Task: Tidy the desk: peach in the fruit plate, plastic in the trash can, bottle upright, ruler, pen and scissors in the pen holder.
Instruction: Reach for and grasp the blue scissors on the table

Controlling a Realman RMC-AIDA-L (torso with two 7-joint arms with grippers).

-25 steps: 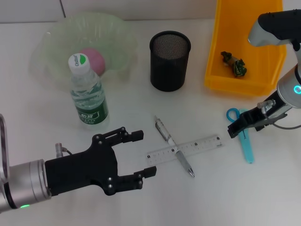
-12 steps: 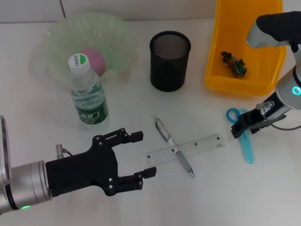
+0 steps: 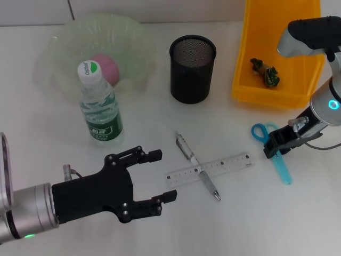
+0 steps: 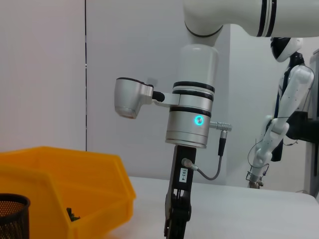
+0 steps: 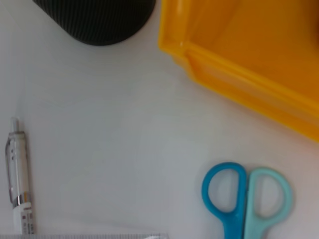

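Note:
My right gripper is low over the middle of the blue scissors, which lie flat near the yellow trash can. Their handles show in the right wrist view. The crumpled plastic lies inside the can. A clear ruler and the pen lie crossed on the table in front of the black mesh pen holder. My left gripper hovers open just left of the ruler's end. The pink peach rests in the green fruit plate. The bottle stands upright.
The left wrist view looks across at the right arm, the yellow can and the holder's rim. The right wrist view also shows the pen, the holder and the can's wall.
The right gripper has shifted slightly right over the scissors, and the scissors have turned a little, handles left and tip right. The left arm has hardly moved.

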